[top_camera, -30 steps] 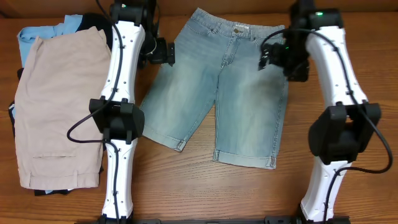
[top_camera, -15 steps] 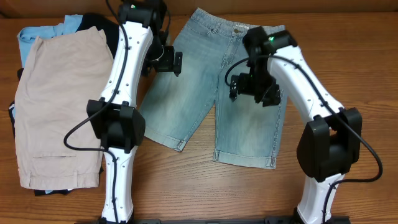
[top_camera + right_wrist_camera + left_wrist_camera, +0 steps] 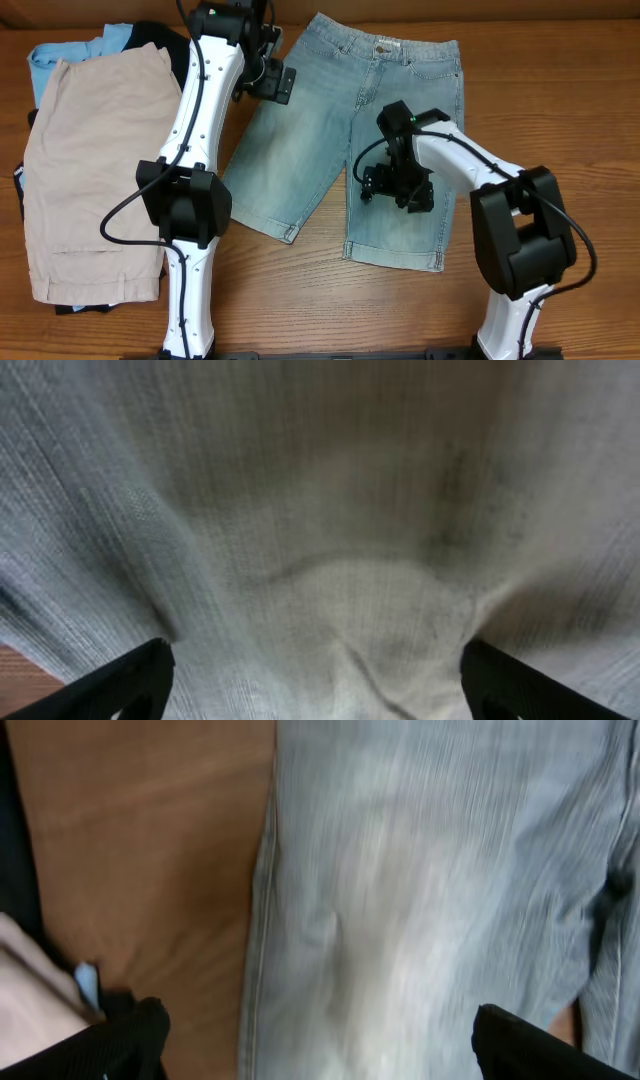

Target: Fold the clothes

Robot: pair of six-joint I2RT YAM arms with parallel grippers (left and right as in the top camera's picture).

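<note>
The left arm [image 3: 200,110] rises from its base at the near edge, passes a black elbow joint partway along, and stretches straight toward the far side, where its wrist turns back to the right. The left gripper [image 3: 272,82] hangs off that wrist at the far left of centre, its fingers [image 3: 135,1032] spread wide apart in the wrist view. The right arm [image 3: 470,165] stands on the near right, folds sharply at its elbow and runs its white forearm leftward toward the middle. The right gripper [image 3: 395,185] points downward there, its jaws parted wide, dark fingertips [image 3: 125,675] showing in both lower corners.
</note>
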